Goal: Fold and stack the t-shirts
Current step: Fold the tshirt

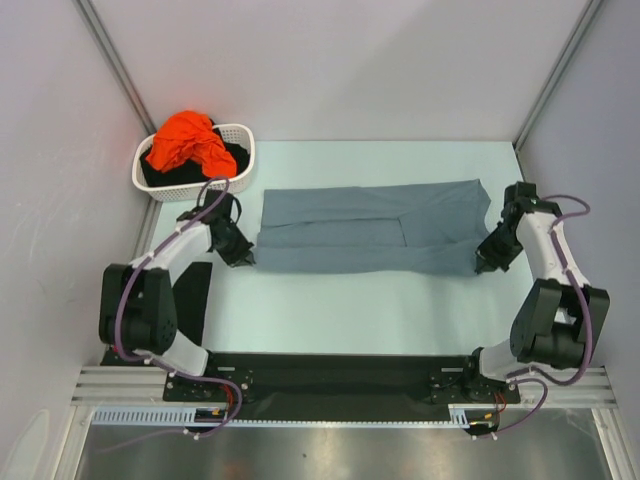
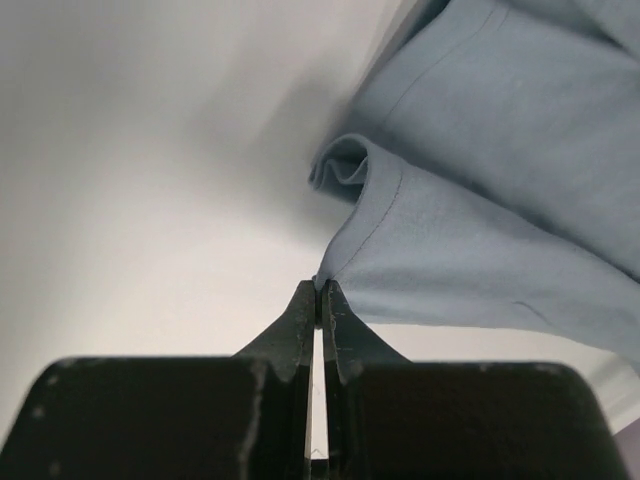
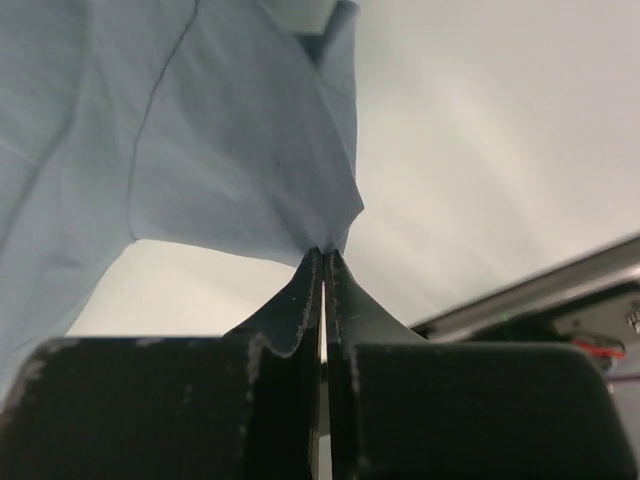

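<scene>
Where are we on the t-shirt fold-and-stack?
Done: the grey-blue t-shirt lies across the table as a long strip, sides apparently folded in. In hand: the left fingers and right fingers are each shut on a near corner of it, likely for the next fold. Left: the orange t-shirt and black cloth sit bunched in the white basket; a folded black stack is already on the table, partly behind the left arm.

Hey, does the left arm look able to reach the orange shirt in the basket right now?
Probably, but not freely: the orange shirt lies atop the basket just beyond the left hand, nothing between, yet that hand is pinching the grey shirt corner.
</scene>
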You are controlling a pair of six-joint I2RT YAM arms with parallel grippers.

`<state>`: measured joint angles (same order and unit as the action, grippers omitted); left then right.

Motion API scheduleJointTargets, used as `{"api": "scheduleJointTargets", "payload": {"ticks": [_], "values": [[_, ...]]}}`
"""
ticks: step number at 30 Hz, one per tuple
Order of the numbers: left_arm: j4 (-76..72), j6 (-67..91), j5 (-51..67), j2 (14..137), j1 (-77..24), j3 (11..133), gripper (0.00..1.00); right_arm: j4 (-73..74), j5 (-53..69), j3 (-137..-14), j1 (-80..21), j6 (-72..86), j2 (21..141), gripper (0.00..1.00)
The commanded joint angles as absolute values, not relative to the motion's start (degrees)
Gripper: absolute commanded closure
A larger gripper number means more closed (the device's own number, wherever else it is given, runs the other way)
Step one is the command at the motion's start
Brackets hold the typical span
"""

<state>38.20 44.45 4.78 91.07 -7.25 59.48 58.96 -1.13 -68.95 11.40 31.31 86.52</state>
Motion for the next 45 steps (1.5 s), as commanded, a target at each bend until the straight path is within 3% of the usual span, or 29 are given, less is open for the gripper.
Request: {"api": "scheduleJointTargets", "payload": {"ticks": [1, 14, 22, 31, 45], "values": [[36.9, 43.7, 4.8, 83.2, -7.6, 53.7, 1.00, 61.9, -1.6, -63.6, 13.3, 33.0, 79.4, 1.00], [39.2, 49.2, 6.7, 63.1, -8.6, 34.6, 1.00, 69.5, -5.6, -52.1, 14.7, 36.3, 64.7, 1.00], [38.9, 49.7, 5.7, 61.4, -8.6, 30.9, 0.95, 69.0, -8.1, -50.4, 13.4, 35.9, 62.5, 1.00], [37.8, 46.4, 4.7, 64.8, -8.7, 35.2, 0.99, 67.6, -11.5, -58.6, 12.0, 32.2, 65.4, 1.00], [38.5, 41.8, 4.2, 80.7, -8.5, 52.2, 1.00, 55.6, 2.3, -76.5, 9.8, 25.6, 83.6, 1.00]]}}
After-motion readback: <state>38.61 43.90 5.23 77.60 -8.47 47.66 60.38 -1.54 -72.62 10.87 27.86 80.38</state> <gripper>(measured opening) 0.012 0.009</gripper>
